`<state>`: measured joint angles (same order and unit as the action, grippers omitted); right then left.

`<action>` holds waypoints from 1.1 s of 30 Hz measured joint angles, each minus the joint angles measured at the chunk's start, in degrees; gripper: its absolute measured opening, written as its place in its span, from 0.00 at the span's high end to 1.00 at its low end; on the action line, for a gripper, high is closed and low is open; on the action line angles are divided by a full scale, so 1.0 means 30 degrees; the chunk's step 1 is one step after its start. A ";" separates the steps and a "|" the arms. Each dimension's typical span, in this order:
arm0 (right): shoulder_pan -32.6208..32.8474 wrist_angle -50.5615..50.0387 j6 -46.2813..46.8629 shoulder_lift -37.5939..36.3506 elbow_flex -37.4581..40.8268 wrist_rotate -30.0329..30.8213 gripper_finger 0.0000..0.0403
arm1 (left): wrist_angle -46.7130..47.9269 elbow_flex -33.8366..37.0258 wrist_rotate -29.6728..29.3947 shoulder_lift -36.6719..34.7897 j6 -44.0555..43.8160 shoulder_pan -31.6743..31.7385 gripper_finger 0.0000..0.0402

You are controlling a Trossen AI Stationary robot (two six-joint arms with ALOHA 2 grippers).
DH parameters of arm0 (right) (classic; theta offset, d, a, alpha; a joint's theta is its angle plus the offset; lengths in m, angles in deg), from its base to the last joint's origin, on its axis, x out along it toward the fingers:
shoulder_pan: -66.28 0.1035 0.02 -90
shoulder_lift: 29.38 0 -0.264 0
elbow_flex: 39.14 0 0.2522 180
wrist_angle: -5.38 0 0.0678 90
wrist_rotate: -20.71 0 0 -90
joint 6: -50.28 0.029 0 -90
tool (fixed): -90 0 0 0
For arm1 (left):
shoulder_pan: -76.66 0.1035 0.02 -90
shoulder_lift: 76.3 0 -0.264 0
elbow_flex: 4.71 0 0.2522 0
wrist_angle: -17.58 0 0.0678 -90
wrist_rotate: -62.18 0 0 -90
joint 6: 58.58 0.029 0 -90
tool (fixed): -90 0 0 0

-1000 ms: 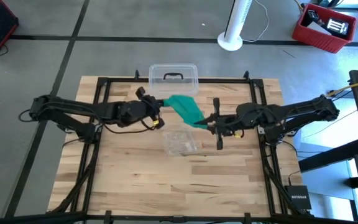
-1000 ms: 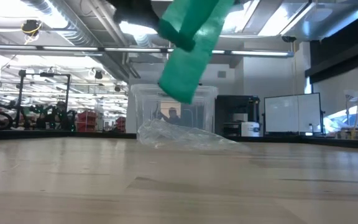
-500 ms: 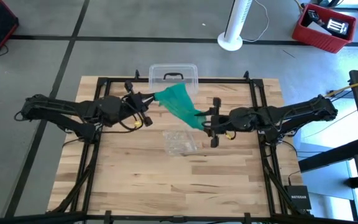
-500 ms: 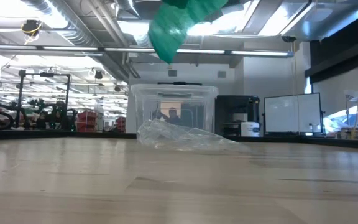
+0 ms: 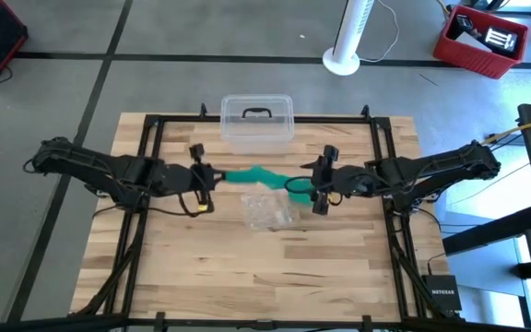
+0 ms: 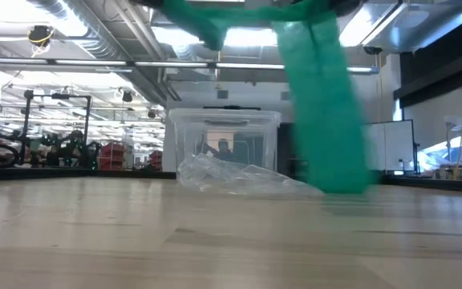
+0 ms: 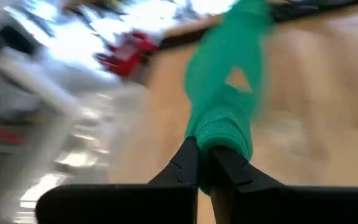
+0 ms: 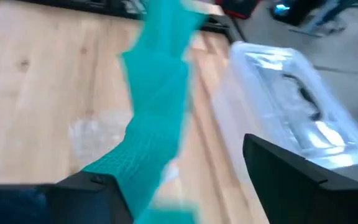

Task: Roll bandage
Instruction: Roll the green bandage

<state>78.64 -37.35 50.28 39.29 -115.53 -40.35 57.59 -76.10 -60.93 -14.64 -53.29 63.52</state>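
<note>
None of the rolling looks done: my left end effector (image 7: pixel 205 163) is clamped on the bandage (image 5: pixel 258 175), my right end effector (image 8: pixel 185 171) apart, strip seemingly unrolled.

1. My high view looks straight down on the whole table (image 5: pixel 201 277), both arms entering from the frame's sides.
2. My low view sits at tabletop level, facing across to the clear box (image 6: pixel 223 144) at centre frame and the room behind.
3. Each wrist view looks close along its own fingers.
4. All four share the bandage (image 5: pixel 261 175).
</note>
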 joint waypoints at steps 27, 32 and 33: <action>-0.1865 1.4796 -0.0496 0.1779 0.4564 -0.7761 0.34 | -0.7868 0.0000 0.4402 0.0720 0.0825 0.0503 0.99; -0.1861 1.9312 -0.0225 0.3787 0.5187 -0.7831 0.38 | -0.8215 0.0000 0.3026 0.1249 0.0957 0.0545 0.99; -0.1858 1.9835 -0.0096 0.4145 0.5187 -0.7996 0.41 | -0.8334 0.0000 0.2761 0.1270 0.0976 0.0545 0.99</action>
<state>73.07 22.16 49.99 51.73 -99.97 -64.34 32.59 -76.10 -52.65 -10.83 -50.36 65.16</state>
